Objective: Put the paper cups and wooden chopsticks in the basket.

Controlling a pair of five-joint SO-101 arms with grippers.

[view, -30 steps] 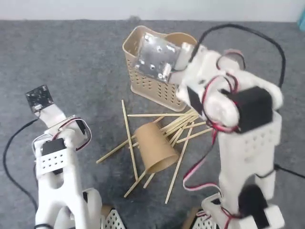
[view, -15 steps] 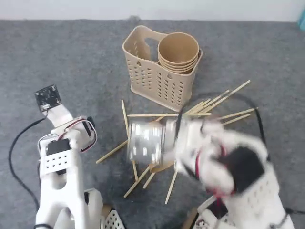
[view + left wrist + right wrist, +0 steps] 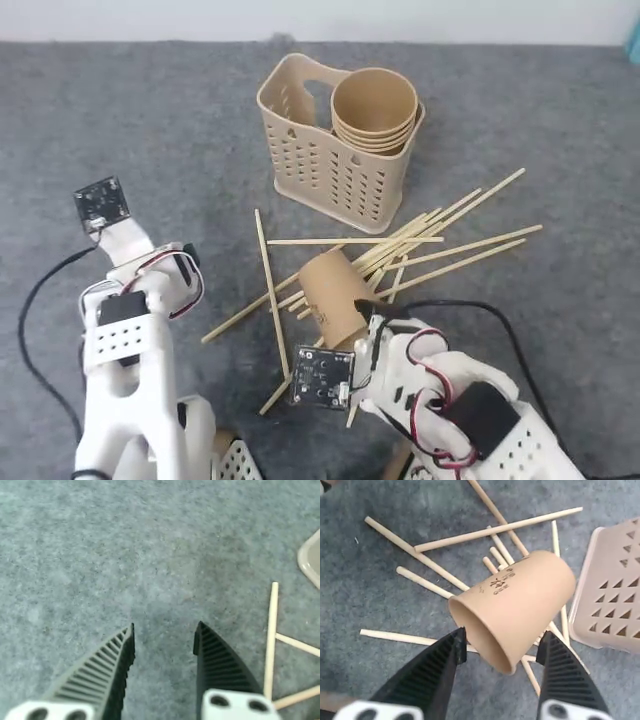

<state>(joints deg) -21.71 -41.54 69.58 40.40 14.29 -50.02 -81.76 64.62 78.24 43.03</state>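
A beige slotted basket (image 3: 322, 165) stands at the back with a stack of paper cups (image 3: 374, 105) in its right side. One more paper cup (image 3: 332, 295) (image 3: 517, 609) lies on its side among several scattered wooden chopsticks (image 3: 440, 232) (image 3: 497, 528) in front of the basket. My right gripper (image 3: 502, 637) is open, its fingers on either side of the lying cup's open mouth. My left gripper (image 3: 164, 635) is open over bare carpet, with a chopstick (image 3: 270, 630) off to one side.
The grey carpet (image 3: 150, 120) covers the whole table. The left arm (image 3: 125, 330) stands at the front left, the right arm (image 3: 440, 400) at the front right. The basket's corner (image 3: 310, 560) and wall (image 3: 615, 595) edge into the wrist views.
The right arm swung from over the basket down to the front, now low in front of the lying cup. A stack of cups now shows in the basket. The left arm barely shifted.
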